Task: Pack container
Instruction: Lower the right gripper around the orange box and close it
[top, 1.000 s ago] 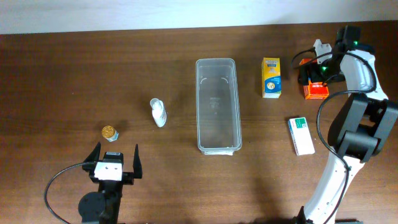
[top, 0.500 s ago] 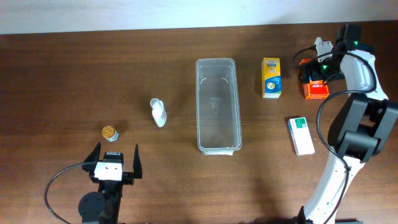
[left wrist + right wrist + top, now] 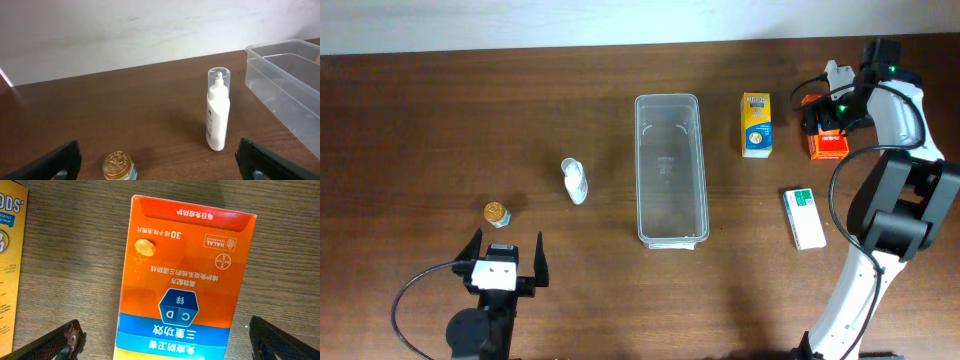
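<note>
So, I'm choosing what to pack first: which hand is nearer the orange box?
Right. The right hand hangs open directly over the orange box; the left hand is far across the table, beyond the container.

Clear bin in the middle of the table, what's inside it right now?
Nothing: the bin looks empty, only the brown table showing through its clear floor. Nothing covers it from overhead, so no part is hidden.

Clear, empty container [image 3: 670, 168] lies lengthwise at mid-table

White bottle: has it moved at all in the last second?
No. The bottle sits in the same spot, equally far left of the container.
</note>
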Tool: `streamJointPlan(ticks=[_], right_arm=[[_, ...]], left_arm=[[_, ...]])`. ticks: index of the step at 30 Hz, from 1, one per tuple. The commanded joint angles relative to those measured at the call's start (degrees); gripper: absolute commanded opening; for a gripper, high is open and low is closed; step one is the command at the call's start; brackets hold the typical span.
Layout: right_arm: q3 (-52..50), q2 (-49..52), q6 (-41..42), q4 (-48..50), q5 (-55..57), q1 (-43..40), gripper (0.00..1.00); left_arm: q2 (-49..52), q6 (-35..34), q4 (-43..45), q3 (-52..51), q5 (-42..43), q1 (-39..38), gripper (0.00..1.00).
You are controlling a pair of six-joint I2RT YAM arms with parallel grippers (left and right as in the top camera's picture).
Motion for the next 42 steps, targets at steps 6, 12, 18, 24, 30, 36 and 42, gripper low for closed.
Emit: streamJointPlan(ticks=[6,12,18,24,30,36,42], right_arm=[[-0.3,2.1,-0.5,-0.1,0.5,0.1,0.98],[-0.3,3.0,-0.5,-0.2,0.6,0.1,0.98],[-0.3,3.2,-0.5,0.0,0.8,0.1,0.98],[-0.3,4.5,1.0,-0.2,0.7,0.1,0.98],[-0.3,4.9,1.0,-0.2,0.8,0.1,0.99],[-0.3,4.9,1.0,-0.2,3.5,0.1,0.89],[-0.3,4.9,1.0,0.1,3.8,0.1,0.73]], left_arm=[[-0.3,0.9,0.0,-0.6,0.2,0.3,0.99],[-0.3,0.9,0.0,-0.6,0.2,0.3,0.99],[-0.3,0.9,0.0,-0.6,0.2,0.3,0.99],[-0.3,0.9,0.0,-0.6,0.2,0.3,1.0],[-0.3,0.9,0.0,-0.6,0.2,0.3,0.99],[-0.3,0.9,0.0,-0.6,0.2,0.3,1.0],[-0.3,0.9,0.0,-0.6,0.2,0.3,0.99]])
